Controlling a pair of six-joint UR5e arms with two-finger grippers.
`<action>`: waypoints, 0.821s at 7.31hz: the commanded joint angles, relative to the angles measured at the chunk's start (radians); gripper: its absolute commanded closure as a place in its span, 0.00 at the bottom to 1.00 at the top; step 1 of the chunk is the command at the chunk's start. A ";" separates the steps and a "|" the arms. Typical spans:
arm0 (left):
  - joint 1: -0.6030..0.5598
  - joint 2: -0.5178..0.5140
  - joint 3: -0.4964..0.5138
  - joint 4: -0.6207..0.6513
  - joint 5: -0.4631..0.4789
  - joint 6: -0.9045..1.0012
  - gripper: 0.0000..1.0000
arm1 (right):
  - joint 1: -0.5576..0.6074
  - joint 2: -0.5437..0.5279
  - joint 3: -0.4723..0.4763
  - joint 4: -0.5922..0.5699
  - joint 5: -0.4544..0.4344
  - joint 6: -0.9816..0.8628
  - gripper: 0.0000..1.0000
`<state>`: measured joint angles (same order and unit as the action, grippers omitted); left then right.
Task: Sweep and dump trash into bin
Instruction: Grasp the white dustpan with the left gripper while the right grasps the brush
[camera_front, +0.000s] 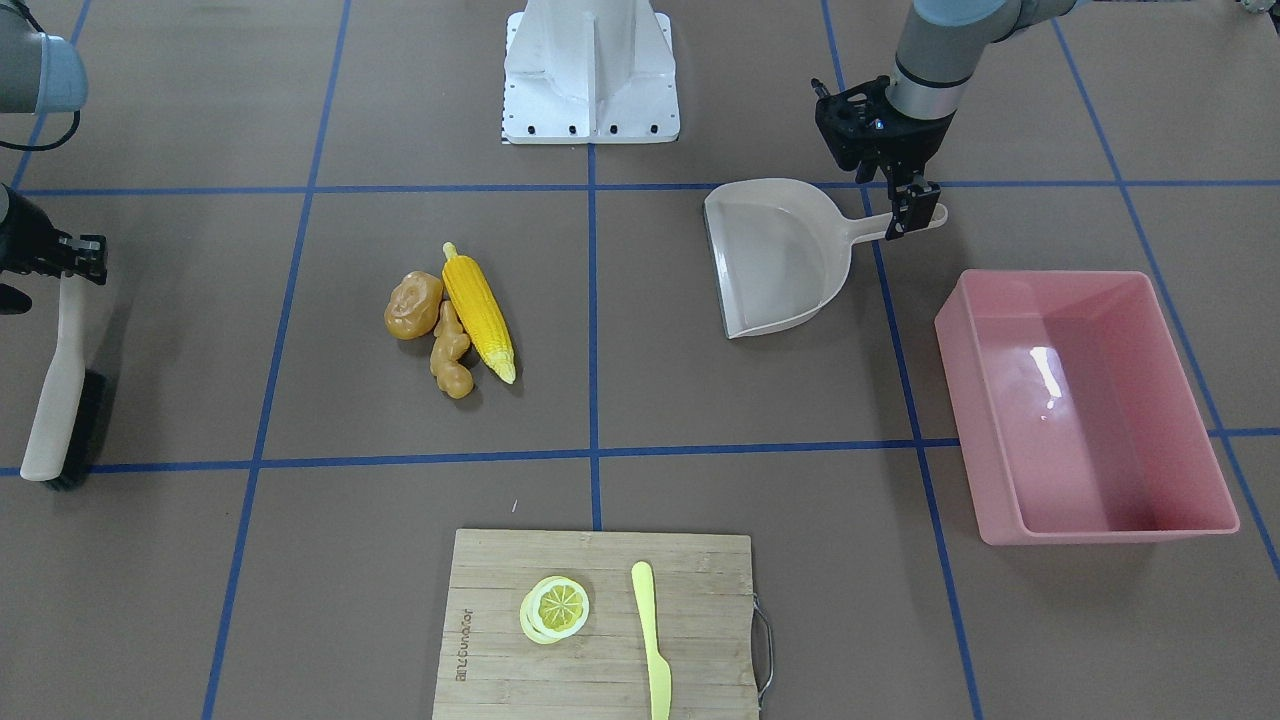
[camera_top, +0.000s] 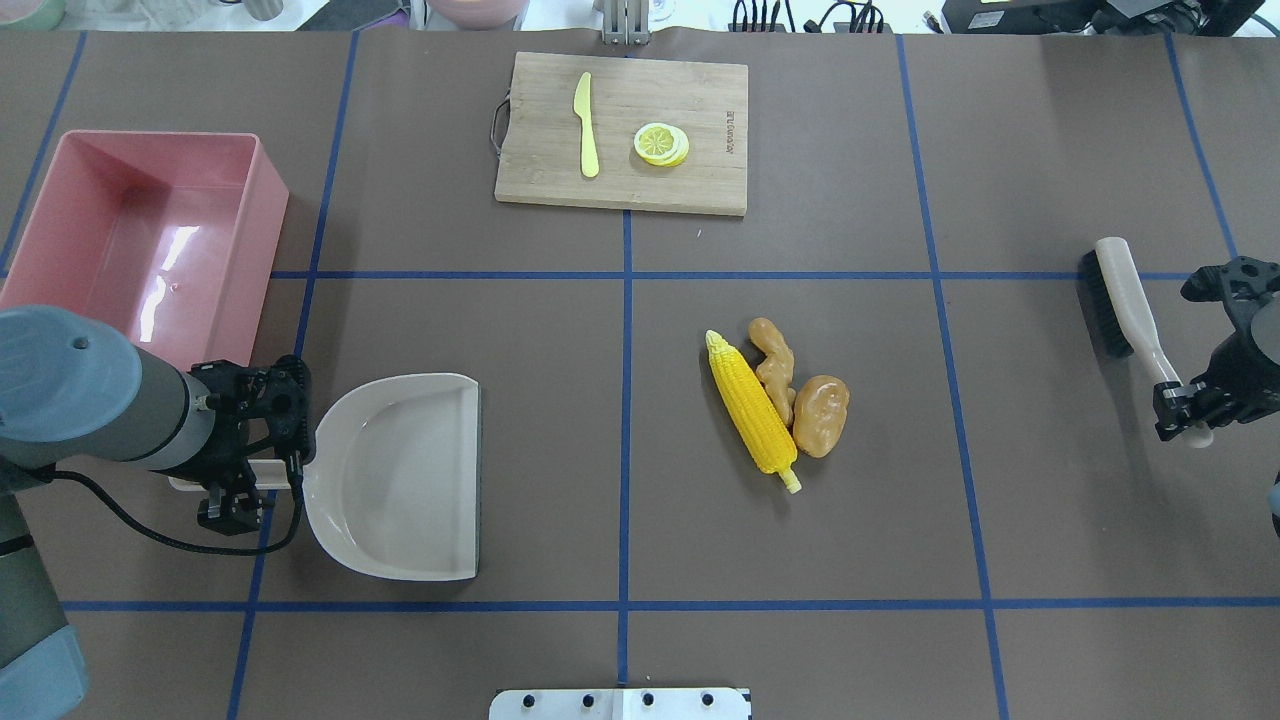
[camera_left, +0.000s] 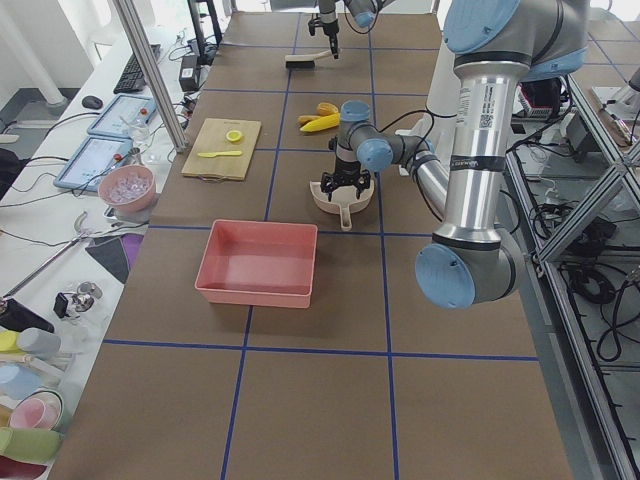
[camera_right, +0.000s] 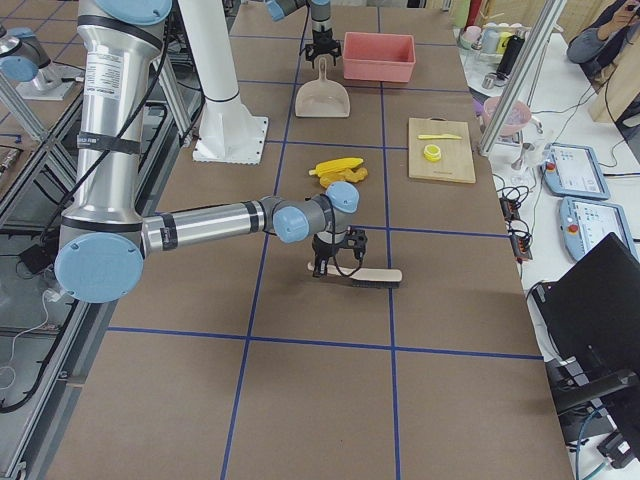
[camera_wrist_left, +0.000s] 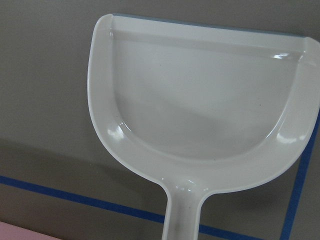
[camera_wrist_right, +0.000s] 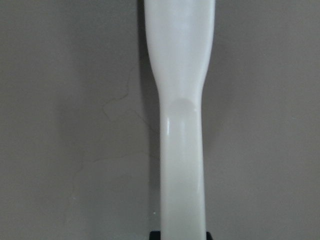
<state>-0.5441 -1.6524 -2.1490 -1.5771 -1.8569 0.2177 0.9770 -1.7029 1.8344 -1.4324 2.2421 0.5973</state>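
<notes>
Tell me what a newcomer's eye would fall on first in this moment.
The bright cluster at mid-table: a yellow corn cob, a brown potato and a ginger root lying together. Next, the large empty pink bin on the robot's left, by the beige dustpan whose handle the open left gripper hovers over. Far right, the right gripper holds a brush by its handle.

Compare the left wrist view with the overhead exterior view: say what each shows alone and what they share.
Only the left wrist view: the neck where the handle joins the dustpan, which the left hand covers from overhead. Only overhead: the corn cob, ginger root and potato bunched together, the brush in the right hand, the cutting board with knife and lemon slices, the pink bin's inside. Both: the dustpan's empty scoop and blue tape beside it.
</notes>
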 joint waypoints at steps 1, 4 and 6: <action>0.036 0.003 0.024 -0.014 0.001 0.000 0.01 | 0.002 0.028 -0.006 0.004 0.011 -0.002 1.00; 0.052 0.003 0.053 -0.014 -0.001 0.000 0.01 | 0.027 0.052 0.022 0.006 0.010 -0.001 1.00; 0.052 0.005 0.078 -0.021 -0.002 0.002 0.01 | 0.032 0.034 0.036 0.000 0.005 0.007 1.00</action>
<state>-0.4934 -1.6487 -2.0868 -1.5925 -1.8578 0.2188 1.0067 -1.6628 1.8680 -1.4279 2.2524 0.6004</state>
